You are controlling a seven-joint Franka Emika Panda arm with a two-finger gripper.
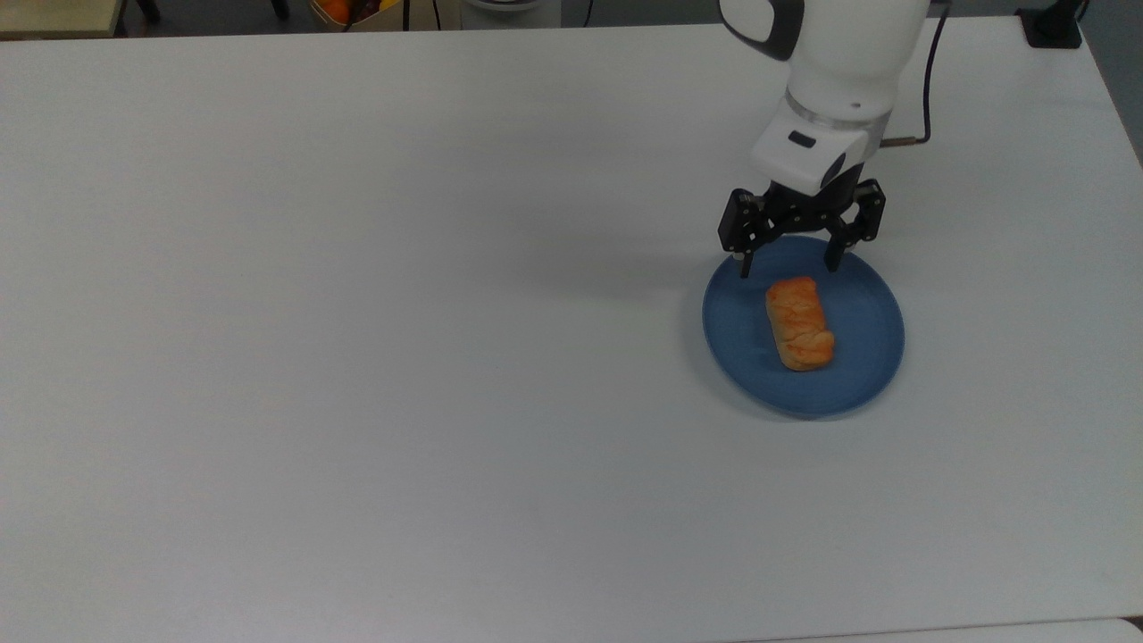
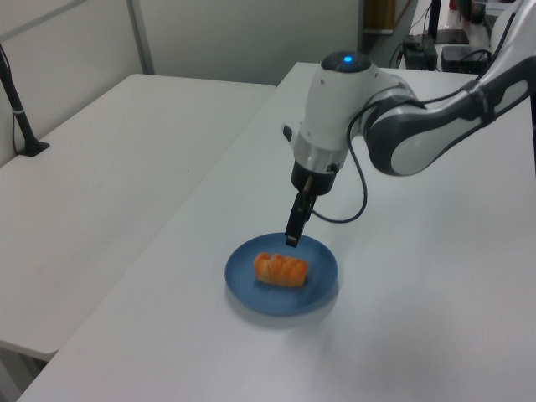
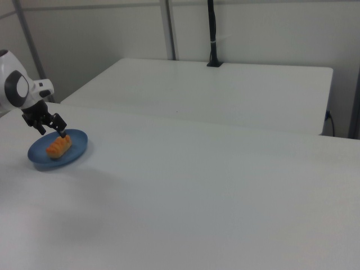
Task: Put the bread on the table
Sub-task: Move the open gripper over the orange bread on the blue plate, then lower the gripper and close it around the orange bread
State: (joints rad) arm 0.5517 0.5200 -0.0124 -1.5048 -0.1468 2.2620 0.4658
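We see the white table (image 1: 357, 357) carrying one blue plate (image 1: 866, 375) toward the top view's right, with the bread (image 1: 799, 322) on it.

Glossy ridged bread (image 1: 799, 323), matt smooth table (image 1: 357, 357).

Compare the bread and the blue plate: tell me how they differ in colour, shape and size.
The bread is golden-orange with a ridged crust; the plate is plain, smooth blue. The bread is oblong; the plate is round and flat. The bread is much smaller and lies near the plate's middle. Both sit on the white table.
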